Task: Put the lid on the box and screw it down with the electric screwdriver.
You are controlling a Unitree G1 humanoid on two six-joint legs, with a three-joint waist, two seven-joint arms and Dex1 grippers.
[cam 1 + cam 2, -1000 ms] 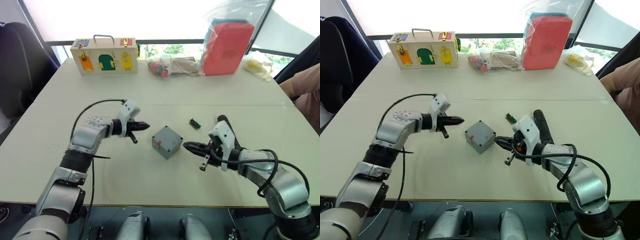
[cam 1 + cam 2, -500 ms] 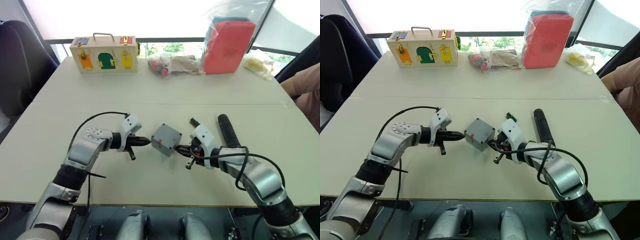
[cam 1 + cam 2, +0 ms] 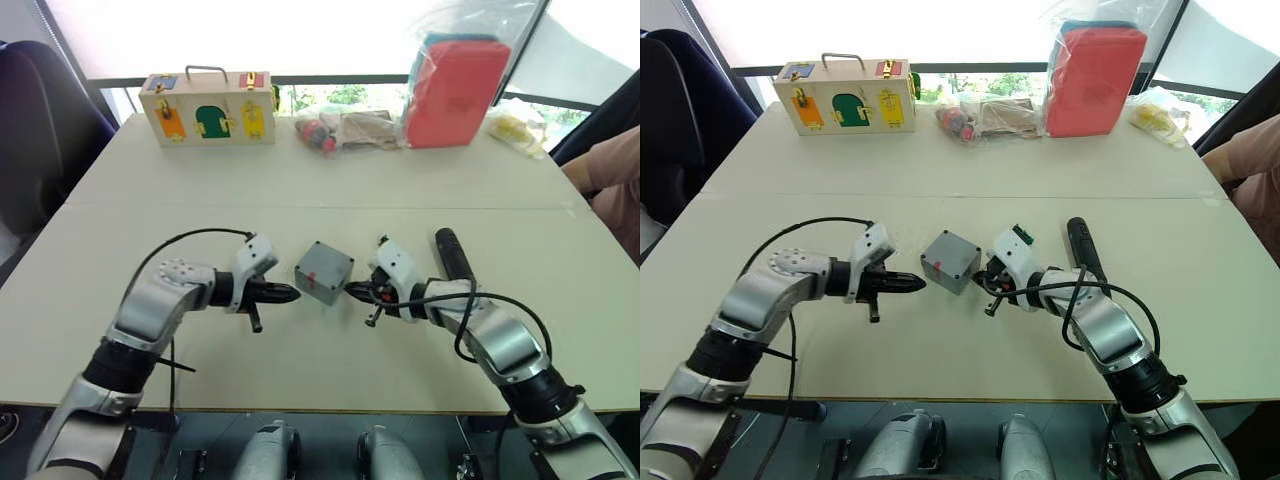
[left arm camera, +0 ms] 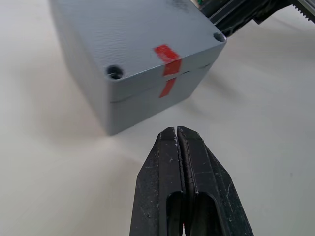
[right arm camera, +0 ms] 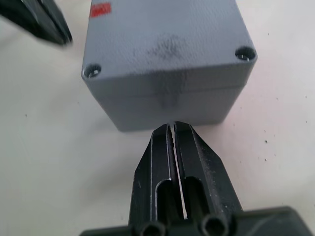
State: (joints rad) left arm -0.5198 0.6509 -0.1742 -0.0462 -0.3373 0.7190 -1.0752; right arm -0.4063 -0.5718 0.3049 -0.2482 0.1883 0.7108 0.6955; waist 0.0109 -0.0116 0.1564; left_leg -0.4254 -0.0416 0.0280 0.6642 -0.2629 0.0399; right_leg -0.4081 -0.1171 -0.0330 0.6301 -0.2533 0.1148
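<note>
Grey box [image 3: 324, 272] with lid [image 4: 142, 34] seated sits between both closed, empty grippers: left gripper [image 3: 291, 294] just short, right gripper [image 5: 172, 129] possibly touching. Electric screwdriver [image 3: 447, 254] lies beyond right gripper.

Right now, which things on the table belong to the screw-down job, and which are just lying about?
Job:
box with lid already seated
electric screwdriver
left gripper, right gripper, both shut

Lying about:
wooden case
red box in bag
small green block

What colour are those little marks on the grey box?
Red, on the lid and side of the box; clearest in the left wrist view.
</note>
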